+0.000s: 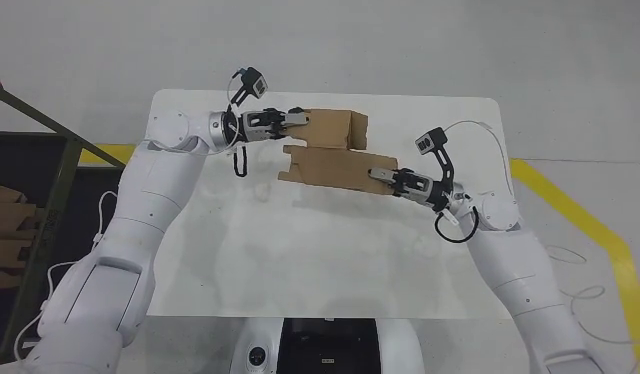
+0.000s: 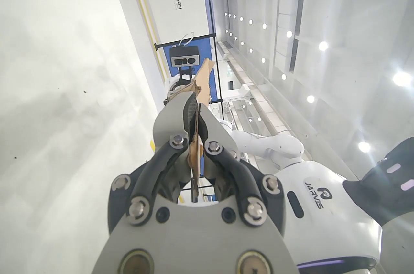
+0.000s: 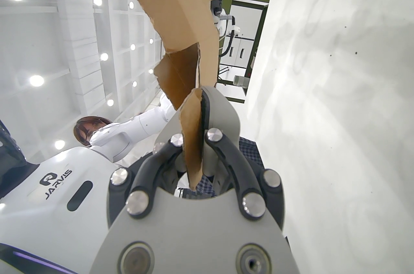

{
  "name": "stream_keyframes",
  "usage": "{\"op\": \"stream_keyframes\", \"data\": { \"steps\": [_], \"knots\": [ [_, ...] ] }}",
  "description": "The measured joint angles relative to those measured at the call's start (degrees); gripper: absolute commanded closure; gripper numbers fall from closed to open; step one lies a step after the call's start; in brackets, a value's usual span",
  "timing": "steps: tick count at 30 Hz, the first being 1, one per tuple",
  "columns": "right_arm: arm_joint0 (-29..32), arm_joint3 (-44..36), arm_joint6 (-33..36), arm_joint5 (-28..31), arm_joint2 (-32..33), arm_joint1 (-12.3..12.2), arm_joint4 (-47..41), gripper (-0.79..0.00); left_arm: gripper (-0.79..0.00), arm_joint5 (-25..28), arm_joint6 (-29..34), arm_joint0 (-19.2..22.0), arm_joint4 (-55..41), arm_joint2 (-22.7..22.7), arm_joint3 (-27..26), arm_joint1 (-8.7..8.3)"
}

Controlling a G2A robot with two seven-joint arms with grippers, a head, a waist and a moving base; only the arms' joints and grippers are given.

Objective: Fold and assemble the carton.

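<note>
Nearest the robot, the right gripper [image 1: 383,177] is clamped on a thin flap at the carton's 4 o'clock corner, with the board sandwiched flat between its pads. The carton [image 1: 328,160] hangs between the two arms over the far half of the white table [image 1: 300,264], at roughly 12 o'clock from the robot. It is a brown blank, partly swung open, with one panel creased away from the next. I cannot tell whether any edge touches the table. Farther off, at the carton's 10 o'clock, the left gripper [image 1: 298,120] pinches the opposite edge, the cardboard sitting edge-on between its fingers. To do this step well, I judge that both pinches need to hold firm while the arms work in concert along the creases. That way the walls square up rather than twist. Board this thin would likely buckle or tear at the flaps if the arms pulled it apart. As a container it is not yet a box: its inner faces are bare board, and I can see no contents in it.
</note>
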State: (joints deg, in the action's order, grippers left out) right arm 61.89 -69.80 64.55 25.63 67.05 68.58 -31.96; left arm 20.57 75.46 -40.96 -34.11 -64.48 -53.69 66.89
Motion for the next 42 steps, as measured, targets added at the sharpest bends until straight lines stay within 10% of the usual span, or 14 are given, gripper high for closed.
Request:
{"op": "stream_keyframes", "data": {
  "steps": [42],
  "knots": [
    [-5.81,1.43,2.49,2.73,-4.83,2.05,-9.71,-0.671,0.000,1.42,2.12,-1.86,-1.88,2.49,-2.08,0.96]
  ]
}}
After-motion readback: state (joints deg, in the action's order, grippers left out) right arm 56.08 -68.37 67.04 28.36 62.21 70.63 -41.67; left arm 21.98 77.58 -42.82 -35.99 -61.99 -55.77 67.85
